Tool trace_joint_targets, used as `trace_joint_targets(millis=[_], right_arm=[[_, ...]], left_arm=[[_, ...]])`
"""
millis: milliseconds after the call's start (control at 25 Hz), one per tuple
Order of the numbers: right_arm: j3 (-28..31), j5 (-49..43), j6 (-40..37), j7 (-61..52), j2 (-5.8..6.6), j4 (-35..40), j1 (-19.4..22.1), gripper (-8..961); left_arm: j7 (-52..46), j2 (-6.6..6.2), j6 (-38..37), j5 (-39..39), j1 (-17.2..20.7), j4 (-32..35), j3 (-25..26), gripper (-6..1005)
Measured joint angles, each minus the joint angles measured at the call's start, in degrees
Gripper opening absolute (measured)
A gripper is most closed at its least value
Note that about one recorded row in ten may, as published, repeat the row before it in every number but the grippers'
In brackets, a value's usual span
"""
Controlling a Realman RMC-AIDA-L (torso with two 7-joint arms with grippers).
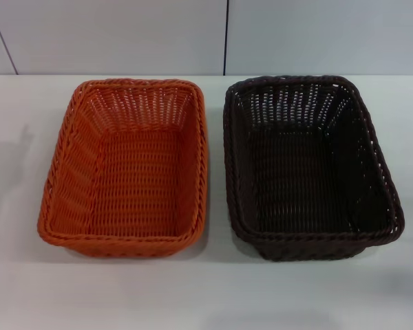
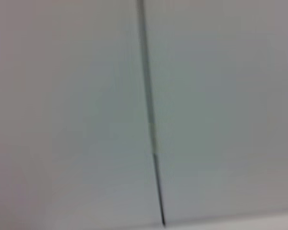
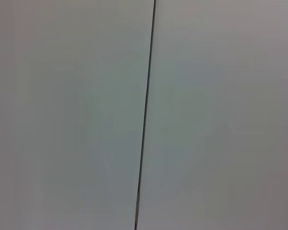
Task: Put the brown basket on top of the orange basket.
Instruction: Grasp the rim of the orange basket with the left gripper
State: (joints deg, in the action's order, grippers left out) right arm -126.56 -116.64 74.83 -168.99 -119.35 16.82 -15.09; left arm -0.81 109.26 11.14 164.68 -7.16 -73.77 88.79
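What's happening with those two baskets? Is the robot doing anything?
Nothing is being handled yet. The orange basket and the brown basket sit side by side on the white table, orange on the robot's left and brown on its right, with a small gap between them. Both look empty. Neither arm shows from the head view, and both wrist cameras see only a plain wall with a dark seam. So the brown basket has not yet gone on top of the orange one.

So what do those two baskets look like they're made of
Both look like woven plastic wicker, though real dyed rattan can't be ruled out. The orange basket has an even bright colour, open-weave sides and a braided rim. The brown basket has the same weave with a slight sheen on its strands.
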Motion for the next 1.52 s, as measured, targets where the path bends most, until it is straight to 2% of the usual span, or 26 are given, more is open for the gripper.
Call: trace_joint_targets(millis=[40, 120, 160, 200, 280, 320, 640, 920, 1080, 1320, 1520], right_arm=[[0.0, 0.0, -0.5, 0.0, 0.0, 0.0, -0.1, 684], [0.0, 0.1, -1.3, 0.0, 0.0, 0.0, -0.1, 684], [0.0, 0.1, -1.7, 0.0, 0.01, 0.0, -0.2, 685], [0.0, 0.1, -1.9, -0.1, 0.03, 0.0, -0.2, 685], [0.0, 0.2, -2.4, -0.1, 0.03, 0.0, -0.2, 685], [0.0, 0.1, -3.0, -0.1, 0.04, 0.1, -0.3, 685], [0.0, -0.1, -5.6, -0.1, 0.08, 0.6, -0.5, 685], [-0.1, 0.0, -6.0, -0.1, 0.04, 0.6, -0.2, 685], [-0.1, 0.1, -6.5, -0.1, 0.02, 0.6, -0.2, 684], [-0.1, 0.0, -7.1, -0.1, -0.01, 0.6, -0.3, 684], [-0.1, 0.0, -7.1, -0.1, -0.01, 0.6, -0.3, 684]], left_arm=[[1.0, 0.51, 3.2, 0.0, -0.5, -1.6, 0.8, 775], [5.8, 2.78, 15.5, 0.0, -2.6, -6.3, 4.2, 776], [11.0, 5.22, 24.9, 0.1, -4.5, -9.6, 7.9, 776], [13.7, 6.59, 29.2, 0.2, -5.6, -11.1, 10.1, 776], [18.8, 8.64, 37.7, 0.1, -8.2, -14.2, 13.7, 776], [20.2, 9.01, 41.1, -0.1, -9.4, -15.2, 14.5, 777], [17.2, 8.88, 49.7, -0.5, -12.3, -18.4, 12.5, 778], [15.9, 9.02, 52.1, -1.2, -12.6, -17.9, 9.4, 778], [15.4, 8.93, 52.2, -1.0, -14.2, -13.1, 7.8, 778], [15.4, 8.8, 51.3, -0.8, -17.4, -4.3, 8.2, 779], [15.4, 8.81, 51.1, -0.6, -18.8, -1.7, 8.3, 779]])
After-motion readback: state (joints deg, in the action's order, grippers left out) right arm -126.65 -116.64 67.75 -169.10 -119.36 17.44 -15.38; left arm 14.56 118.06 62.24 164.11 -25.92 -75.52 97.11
